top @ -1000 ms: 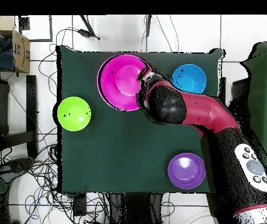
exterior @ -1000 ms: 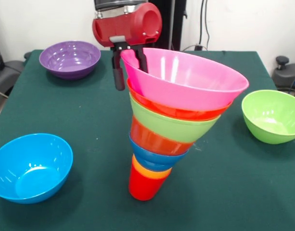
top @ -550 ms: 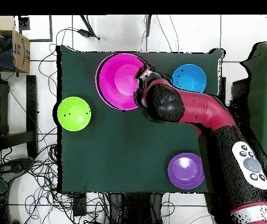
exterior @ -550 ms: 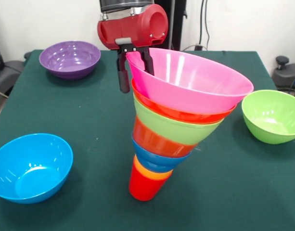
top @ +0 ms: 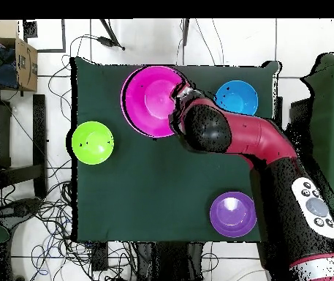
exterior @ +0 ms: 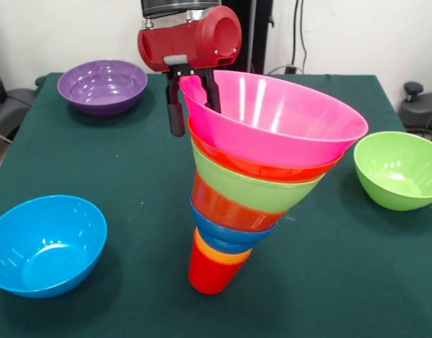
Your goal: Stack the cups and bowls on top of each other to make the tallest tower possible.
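Tower stands mid-table, red cup lowest, pink bowl topmost, leaning. Gripper open around pink bowl's rim. Apart from tower, all empty: purple bowl, light blue bowl, lime green bowl.

End effector down, open, fingers tilted.

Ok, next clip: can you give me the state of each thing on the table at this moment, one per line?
tower: standing on the red cup, leaning, widest at the top.
pink bowl: topmost, tilted, rim between the end effector's fingers.
end effector: open around the pink bowl's rim.
purple bowl: upright, loose on the table.
light blue bowl: upright, loose.
lime green bowl: upright, loose.
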Available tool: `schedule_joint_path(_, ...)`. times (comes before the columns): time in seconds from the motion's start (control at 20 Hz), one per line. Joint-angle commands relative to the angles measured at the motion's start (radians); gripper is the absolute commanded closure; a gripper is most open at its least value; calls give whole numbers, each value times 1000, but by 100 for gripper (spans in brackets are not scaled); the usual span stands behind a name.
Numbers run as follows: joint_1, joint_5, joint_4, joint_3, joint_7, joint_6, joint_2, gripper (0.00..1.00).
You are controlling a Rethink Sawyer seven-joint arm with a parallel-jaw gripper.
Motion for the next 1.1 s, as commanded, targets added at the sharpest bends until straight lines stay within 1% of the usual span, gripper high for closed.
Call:
schedule_joint_path(0.05, -3, -62, -61, -51, -75, 113, 24, 0)
schedule_joint_path(0.35, -14, -71, -54, -47, -85, 108, 22, 0)
schedule_joint_path(0.7, -15, -77, -31, -49, -71, 89, 27, 0)
schedule_joint_path(1.1, -17, -87, -26, -48, -68, 76, 33, 0)
